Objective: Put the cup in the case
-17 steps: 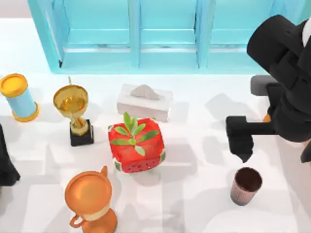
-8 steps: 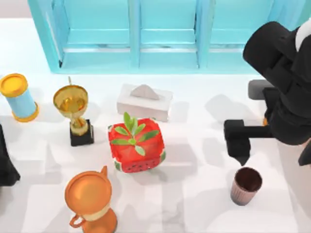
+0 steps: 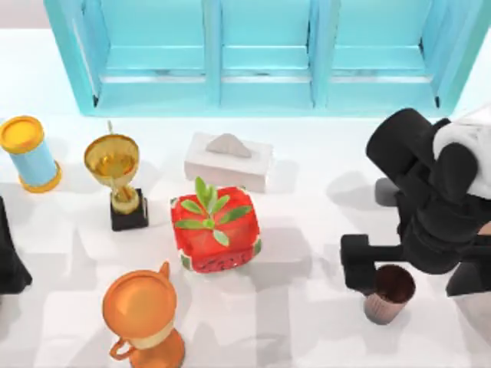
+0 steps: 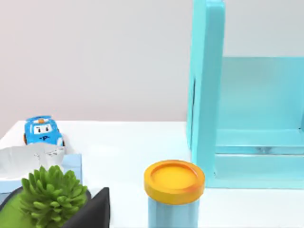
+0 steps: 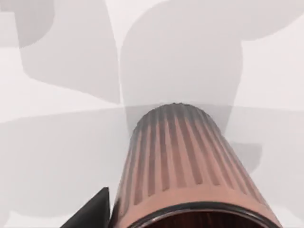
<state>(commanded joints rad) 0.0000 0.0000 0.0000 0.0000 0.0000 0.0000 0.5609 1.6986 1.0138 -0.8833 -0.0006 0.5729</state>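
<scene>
The cup [image 3: 387, 295], a small ribbed brown-mauve tumbler, stands upright near the table's front right. It rises close in the right wrist view as the cup [image 5: 183, 161]. My right gripper [image 3: 390, 270] has come down over it and is open. One black finger [image 3: 357, 264] sits just left of the cup, and the other shows to the right of it. The case [image 3: 261, 61] is a turquoise open-fronted shelf along the back edge. My left arm [image 3: 9, 261] is parked at the left edge.
A gold trophy [image 3: 113, 165], a big orange trophy [image 3: 142, 310], a blue can with a yellow lid [image 3: 27, 153], a tissue box [image 3: 228, 161] and a watermelon planter [image 3: 215, 230] stand left of the cup. A toy car [image 4: 42, 133] shows in the left wrist view.
My right arm has moved forward and down, from behind the cup to over it. Its left finger now sits beside the cup's left side. The cup has not moved.
</scene>
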